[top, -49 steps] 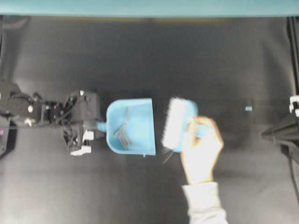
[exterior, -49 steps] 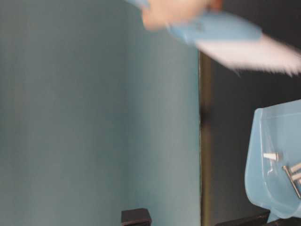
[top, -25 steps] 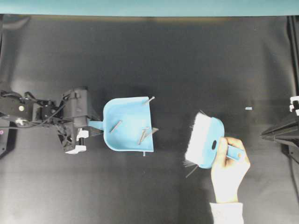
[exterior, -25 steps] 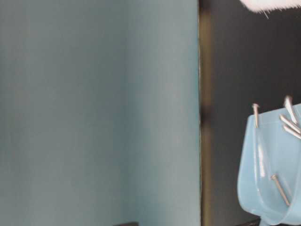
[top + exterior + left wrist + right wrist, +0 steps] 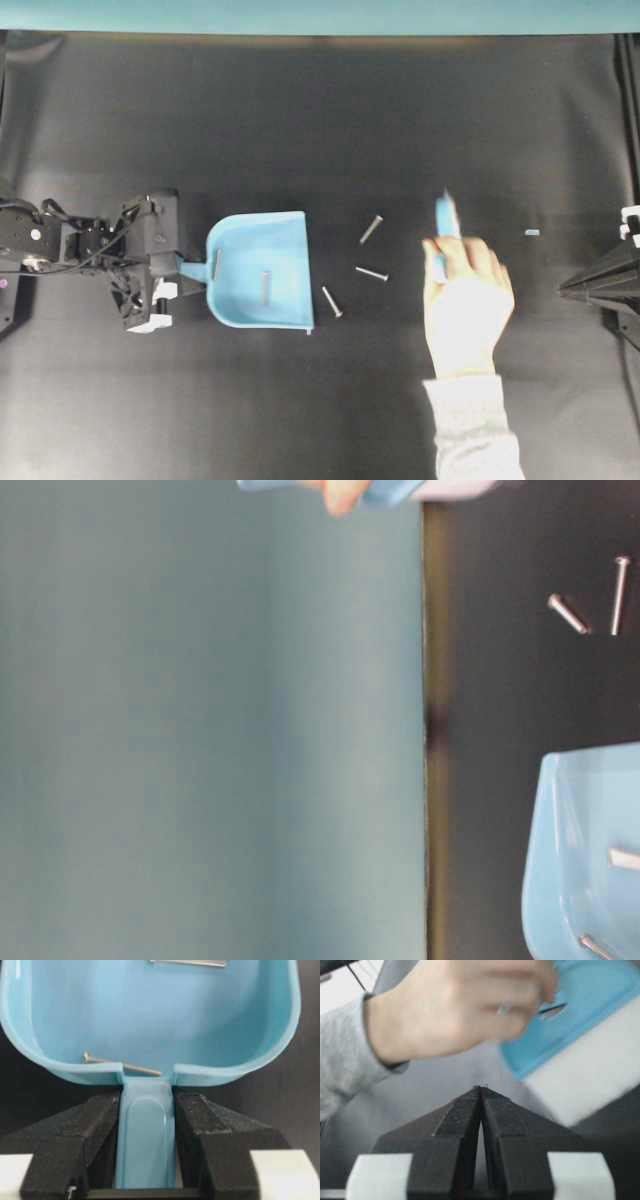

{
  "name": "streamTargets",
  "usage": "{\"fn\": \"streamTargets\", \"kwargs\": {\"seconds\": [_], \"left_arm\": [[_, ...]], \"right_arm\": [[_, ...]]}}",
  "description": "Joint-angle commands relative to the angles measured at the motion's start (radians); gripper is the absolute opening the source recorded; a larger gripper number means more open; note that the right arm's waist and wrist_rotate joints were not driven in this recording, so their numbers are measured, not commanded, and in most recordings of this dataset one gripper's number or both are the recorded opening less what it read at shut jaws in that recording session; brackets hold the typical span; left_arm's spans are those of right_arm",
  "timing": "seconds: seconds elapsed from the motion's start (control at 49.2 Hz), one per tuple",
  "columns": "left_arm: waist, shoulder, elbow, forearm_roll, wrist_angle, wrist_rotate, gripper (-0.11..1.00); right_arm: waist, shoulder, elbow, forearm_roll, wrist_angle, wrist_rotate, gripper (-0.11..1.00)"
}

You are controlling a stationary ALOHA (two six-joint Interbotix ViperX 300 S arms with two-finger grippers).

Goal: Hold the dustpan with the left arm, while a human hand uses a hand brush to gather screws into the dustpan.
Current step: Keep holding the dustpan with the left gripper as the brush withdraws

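Observation:
My left gripper [image 5: 172, 272] is shut on the handle of the light blue dustpan [image 5: 262, 270], which lies flat with its straight edge to the right. In the left wrist view the jaws [image 5: 146, 1110] clamp the handle [image 5: 145, 1135]. Two screws lie in the pan [image 5: 265, 286]; three lie on the mat to its right [image 5: 371, 229] [image 5: 371, 273] [image 5: 331, 301]. The human hand [image 5: 465, 300] holds the hand brush [image 5: 446, 215] upright, right of the screws. The brush also shows in the right wrist view [image 5: 580, 1030]. My right gripper [image 5: 481, 1091] is shut and empty at the right edge.
A small light blue bit [image 5: 532, 232] lies on the black mat [image 5: 350, 130] at the right. The right arm [image 5: 600, 285] sits at the right edge. A teal wall runs along the back [image 5: 320, 15].
The dustpan and my left gripper have moved left. Three screws have spilled out of the pan onto the mat. The hand has turned the brush upright and moved it up.

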Motion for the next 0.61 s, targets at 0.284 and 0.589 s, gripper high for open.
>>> {"fn": "streamTargets", "kwargs": {"seconds": [0.284,0.589], "left_arm": [[0.006,0.012,-0.064,0.003,0.169,0.06,0.3],[0.008,0.044,-0.12,0.002,0.267,0.066,0.3]], "right_arm": [[0.0,0.005,-0.006,0.002,-0.005,0.0,0.0],[0.0,0.005,-0.006,0.002,-0.005,0.0,0.0]]}}
